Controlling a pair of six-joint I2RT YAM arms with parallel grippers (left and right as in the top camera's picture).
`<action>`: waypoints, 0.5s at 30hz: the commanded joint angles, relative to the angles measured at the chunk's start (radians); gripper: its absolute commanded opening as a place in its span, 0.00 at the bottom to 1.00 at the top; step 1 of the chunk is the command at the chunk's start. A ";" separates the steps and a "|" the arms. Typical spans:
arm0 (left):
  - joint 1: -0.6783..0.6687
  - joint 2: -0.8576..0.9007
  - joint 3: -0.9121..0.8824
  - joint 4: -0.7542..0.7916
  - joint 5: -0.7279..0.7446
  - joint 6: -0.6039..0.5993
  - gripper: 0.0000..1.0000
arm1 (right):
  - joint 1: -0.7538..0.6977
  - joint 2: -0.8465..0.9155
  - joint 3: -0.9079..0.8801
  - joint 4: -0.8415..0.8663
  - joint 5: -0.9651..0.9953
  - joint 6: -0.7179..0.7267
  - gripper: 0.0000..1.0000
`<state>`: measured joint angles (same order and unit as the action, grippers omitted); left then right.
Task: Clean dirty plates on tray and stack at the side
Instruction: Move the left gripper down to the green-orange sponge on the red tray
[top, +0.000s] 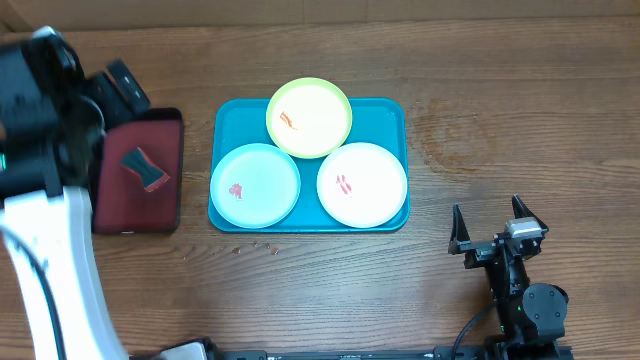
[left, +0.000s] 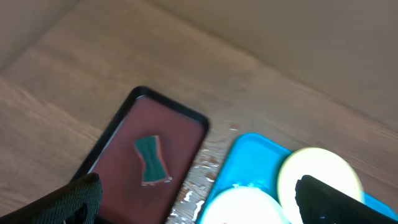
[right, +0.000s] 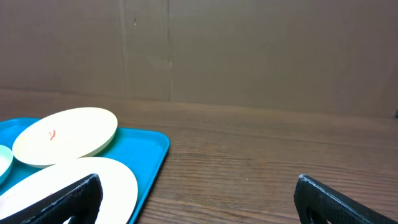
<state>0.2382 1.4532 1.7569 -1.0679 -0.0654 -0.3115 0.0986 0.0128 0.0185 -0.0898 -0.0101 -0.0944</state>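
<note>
The turquoise tray (top: 385, 115) lies mid-table with three plates on it. At the back is a yellow-green plate (top: 310, 118), front left a light blue plate (top: 255, 185), front right a white plate (top: 362, 185). Each carries a small red smear. My left gripper (left: 199, 208) hovers open above the dark red tray, holding nothing. To the right of the tray, over bare wood, my right gripper (top: 490, 222) stands open and empty. The right wrist view shows the white plate (right: 118, 180) beside its left finger.
A dark red, black-rimmed tray (top: 115, 205) lies left of the turquoise one, with a green-and-red sponge (top: 146, 170) on it. The left arm (top: 45, 120) reaches over the table's left side. Small crumbs (top: 262, 247) lie in front of the turquoise tray.
</note>
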 joint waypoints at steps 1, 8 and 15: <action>0.033 0.114 0.027 -0.033 -0.026 -0.026 1.00 | -0.005 -0.008 -0.010 0.006 0.009 -0.005 1.00; 0.092 0.325 0.027 -0.093 0.042 -0.033 1.00 | -0.005 -0.008 -0.010 0.006 0.009 -0.005 1.00; 0.163 0.504 0.027 -0.141 0.086 -0.033 0.99 | -0.005 -0.008 -0.010 0.006 0.009 -0.005 1.00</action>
<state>0.3691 1.9026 1.7634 -1.1946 -0.0086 -0.3340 0.0986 0.0128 0.0181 -0.0898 -0.0101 -0.0944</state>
